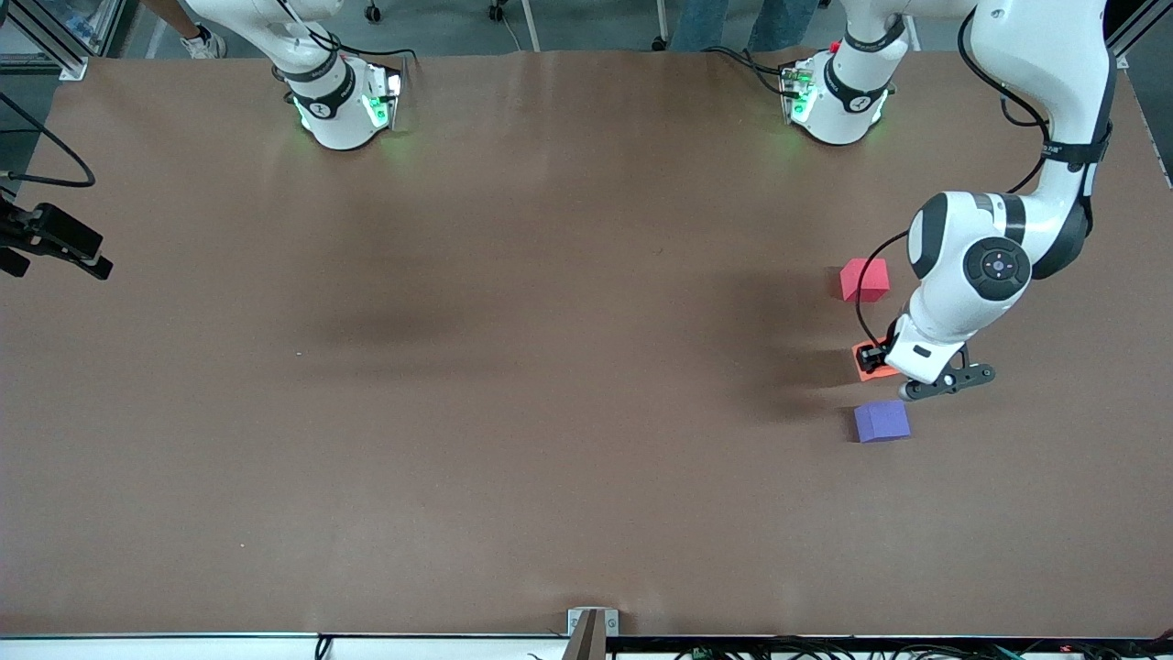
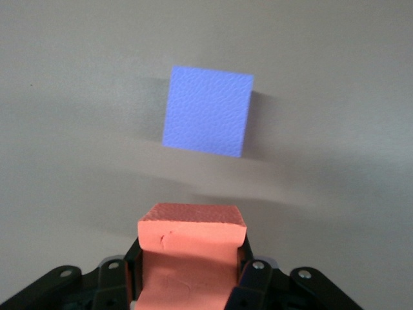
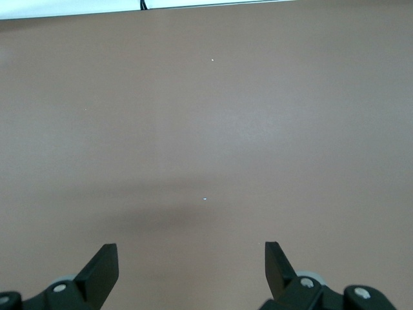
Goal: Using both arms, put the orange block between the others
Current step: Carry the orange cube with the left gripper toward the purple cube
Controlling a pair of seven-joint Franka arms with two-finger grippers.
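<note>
Gripping the orange block tight between its two fingers, the left gripper hangs low over the brown table, toward the left arm's end of it. In the left wrist view the block sits squeezed between the black fingers, its top edge showing above them.

Two other cubes flank the gripper. The red-pink cube rests on the table farther from the front camera than the held block, with a gap of bare table between them. The purple-blue cube lies nearer to that camera, just beside the gripper; in the left wrist view it lies ahead of the orange block and apart from it. The three cubes run in a rough line, orange in the middle, and nothing else stands in the gap on either side of it. The orange block does not touch the table.

The count: three cubes, one of each colour, and two white arms with green-lit bases. The right arm waits. The right gripper is seen in the front view and in its own wrist view, its fingers spread wide and holding nothing, with bare brown table below them.

The black right gripper juts over the table's edge at the right arm's end.
</note>
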